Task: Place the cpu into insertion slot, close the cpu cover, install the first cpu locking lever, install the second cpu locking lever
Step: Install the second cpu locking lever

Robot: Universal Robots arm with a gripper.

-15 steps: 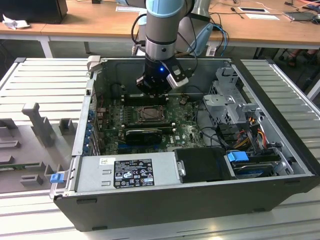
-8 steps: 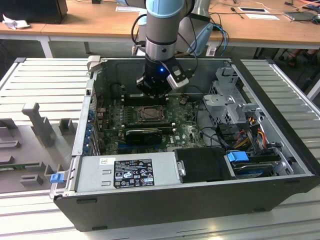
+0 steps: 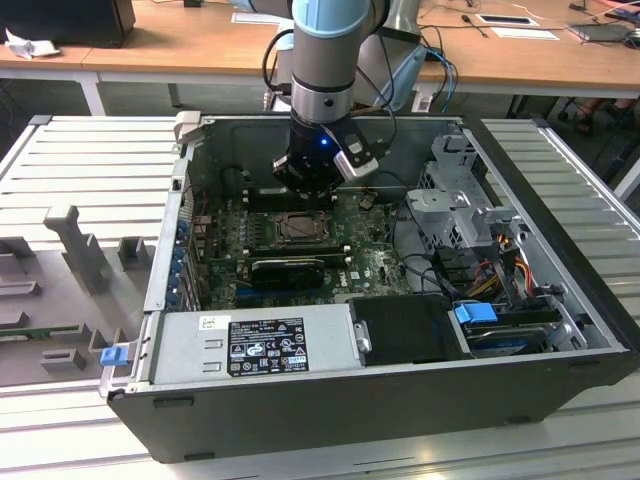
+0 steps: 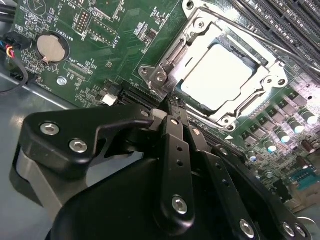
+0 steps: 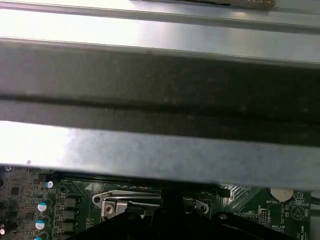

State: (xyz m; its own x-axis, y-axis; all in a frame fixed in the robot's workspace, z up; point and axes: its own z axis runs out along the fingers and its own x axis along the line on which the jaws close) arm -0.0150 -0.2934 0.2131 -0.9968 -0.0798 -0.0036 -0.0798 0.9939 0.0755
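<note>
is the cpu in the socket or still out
In: the cpu lies flat inside the insertion slot, with the cpu cover framing it.

- The cpu (image 4: 216,75): pale silvery square, seated flat in the insertion slot (image 3: 300,229).
- The insertion slot: silvery-rimmed socket on the green board.
- The cpu cover (image 4: 263,62): thin metal frame, lying closed around the chip's edges.

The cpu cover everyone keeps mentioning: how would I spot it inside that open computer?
Find the green motherboard on the floor of the open computer case, right under the gripper. Near its middle sits a square metal socket; the cpu cover is the thin silvery frame lying flat around the pale cpu. Unlike the long black memory slots beside it, it is shiny, square and open in the centre.
</note>
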